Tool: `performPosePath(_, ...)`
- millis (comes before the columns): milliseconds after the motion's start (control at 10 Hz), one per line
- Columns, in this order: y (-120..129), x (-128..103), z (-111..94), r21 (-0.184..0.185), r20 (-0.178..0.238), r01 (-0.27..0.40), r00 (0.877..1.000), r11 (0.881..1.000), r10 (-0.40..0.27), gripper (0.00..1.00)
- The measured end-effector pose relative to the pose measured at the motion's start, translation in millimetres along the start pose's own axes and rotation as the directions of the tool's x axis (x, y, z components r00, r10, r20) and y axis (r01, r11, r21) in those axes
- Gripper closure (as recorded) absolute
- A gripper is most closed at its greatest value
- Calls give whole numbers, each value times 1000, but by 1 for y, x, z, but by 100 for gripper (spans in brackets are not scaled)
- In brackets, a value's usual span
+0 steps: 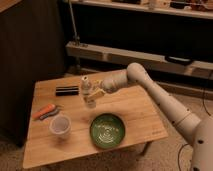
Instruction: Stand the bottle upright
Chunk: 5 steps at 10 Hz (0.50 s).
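The small whitish-cream bottle [86, 89] is roughly upright, cap up, over the back middle of the wooden table [135, 112]. My gripper [92, 95] reaches in from the right and is shut around the bottle's lower body. I cannot tell whether the bottle's base touches the tabletop.
A black rectangular object [67, 90] lies just left of the bottle. An orange-handled tool [44, 110] lies at the left edge. A translucent white cup [60, 126] stands front left, and a green bowl [107, 130] sits front centre. Dark shelving stands behind the table.
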Motion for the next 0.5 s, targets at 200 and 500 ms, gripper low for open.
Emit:
performPosePath(200,2,11,-6,-8,-3,-17,1000,1000,17,100)
performPosePath(500,6,16,-6,-15,-41,-22,999,1000,21,100)
